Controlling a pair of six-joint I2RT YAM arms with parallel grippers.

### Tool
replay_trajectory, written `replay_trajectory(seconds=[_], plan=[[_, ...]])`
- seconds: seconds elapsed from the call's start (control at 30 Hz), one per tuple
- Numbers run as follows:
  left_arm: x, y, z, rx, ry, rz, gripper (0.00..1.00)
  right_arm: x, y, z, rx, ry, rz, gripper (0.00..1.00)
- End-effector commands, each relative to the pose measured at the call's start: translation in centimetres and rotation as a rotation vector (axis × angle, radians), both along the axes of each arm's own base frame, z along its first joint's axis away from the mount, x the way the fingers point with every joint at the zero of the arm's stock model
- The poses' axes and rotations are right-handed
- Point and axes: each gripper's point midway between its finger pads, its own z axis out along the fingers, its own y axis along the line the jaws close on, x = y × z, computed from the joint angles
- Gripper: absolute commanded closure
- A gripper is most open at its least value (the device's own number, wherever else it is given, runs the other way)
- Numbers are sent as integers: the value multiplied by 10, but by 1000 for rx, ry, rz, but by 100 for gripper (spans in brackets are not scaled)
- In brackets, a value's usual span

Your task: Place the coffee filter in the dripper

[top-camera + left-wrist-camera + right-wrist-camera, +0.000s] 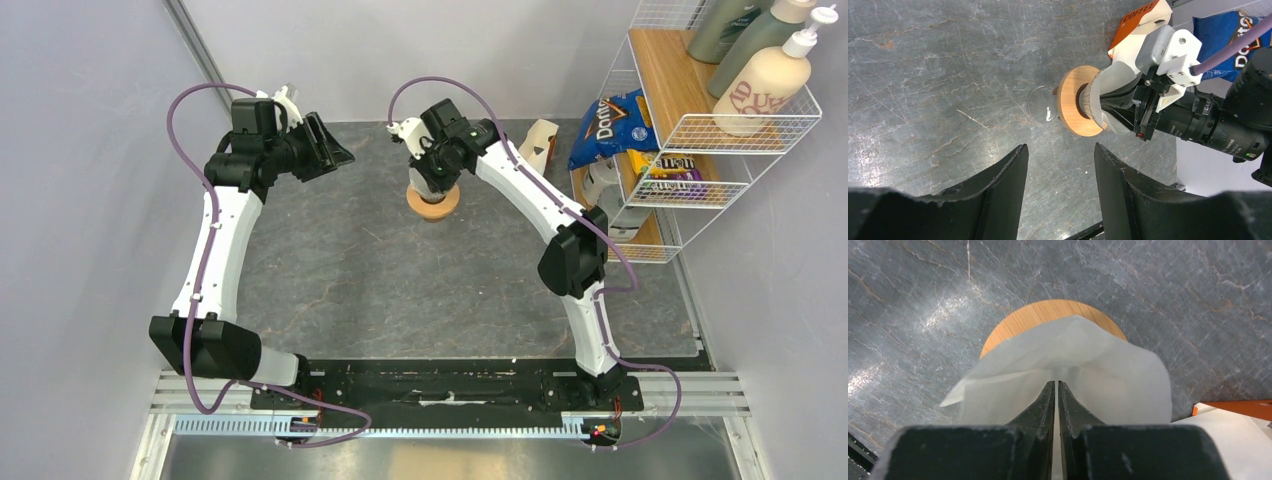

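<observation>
The dripper stands at the back middle of the table; its orange-tan wooden collar (433, 205) (1071, 100) (1018, 324) rings a clear glass cone (1040, 104). My right gripper (432, 182) (1056, 384) hangs straight over it, shut on nothing inside the white paper coffee filter (1083, 365) (1115, 80). The filter fans out upward around the fingertips and its lower end reaches into the collar's opening. Left of the dripper and well apart from it, my left gripper (335, 150) (1060, 150) is open with nothing between its fingers.
An orange-and-white filter box (540, 143) (1143, 17) stands just right of the dripper. Beyond it lie a blue Doritos bag (610, 125) and a wire shelf (700, 130) with bottles and snack packs. Grey walls close in at the left and back.
</observation>
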Motion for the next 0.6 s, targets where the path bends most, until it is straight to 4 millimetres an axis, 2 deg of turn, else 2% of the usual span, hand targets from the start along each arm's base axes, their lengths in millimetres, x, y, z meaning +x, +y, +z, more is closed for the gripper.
replay_trajectory(seconds=[0.0, 0.2, 0.57], plan=[[0, -2, 15, 0, -71, -37, 42, 5, 9, 26, 14, -69, 28, 88], [1, -3, 14, -1, -71, -40, 42, 10, 12, 21, 9, -77, 37, 87], [-1, -1, 13, 3, -73, -36, 42, 12, 14, -1, -26, -45, 70, 89]])
